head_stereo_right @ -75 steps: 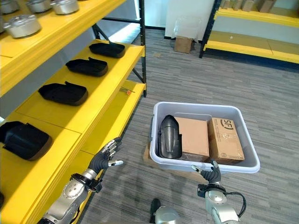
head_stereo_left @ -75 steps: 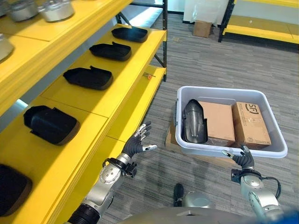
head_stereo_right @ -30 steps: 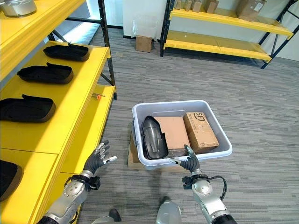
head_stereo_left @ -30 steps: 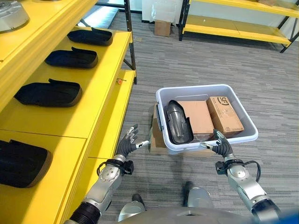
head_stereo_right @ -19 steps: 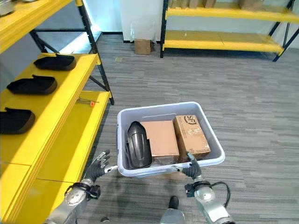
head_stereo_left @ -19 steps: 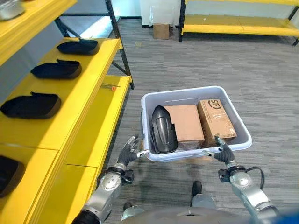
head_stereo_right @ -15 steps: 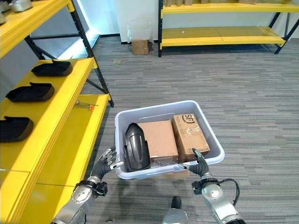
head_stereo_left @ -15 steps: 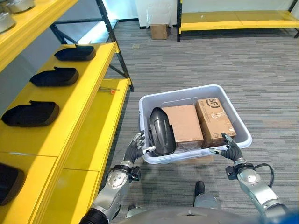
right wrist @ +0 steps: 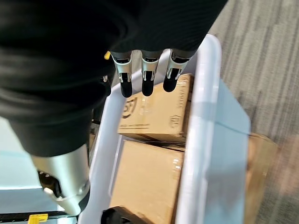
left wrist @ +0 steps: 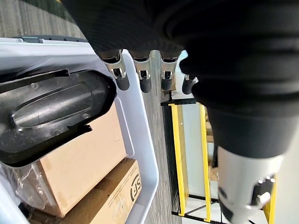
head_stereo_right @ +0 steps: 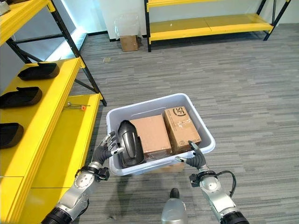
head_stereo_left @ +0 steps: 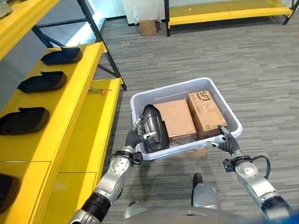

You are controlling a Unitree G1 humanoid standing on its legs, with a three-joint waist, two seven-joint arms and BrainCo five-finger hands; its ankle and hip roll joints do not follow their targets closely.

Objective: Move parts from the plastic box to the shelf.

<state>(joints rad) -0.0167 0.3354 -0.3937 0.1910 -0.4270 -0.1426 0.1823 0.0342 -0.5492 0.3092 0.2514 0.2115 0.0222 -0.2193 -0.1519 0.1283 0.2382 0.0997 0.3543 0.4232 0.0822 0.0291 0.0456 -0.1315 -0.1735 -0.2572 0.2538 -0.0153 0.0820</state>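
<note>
Fingers [left wrist: 142,79] of the left hand [head_stereo_left: 136,138] are straight and spread at the near-left corner of the plastic box [head_stereo_left: 224,114]; the right hand [head_stereo_left: 223,143], equally relaxed, is at the near-right rim. Inside: one black part [head_stereo_left: 154,133] (lower end visible above the near rim) and two cardboard boxes [head_stereo_left: 205,112]. Three more black parts [head_stereo_left: 44,81] lie on the yellow shelf [head_stereo_left: 79,112], a fourth cut off
</note>
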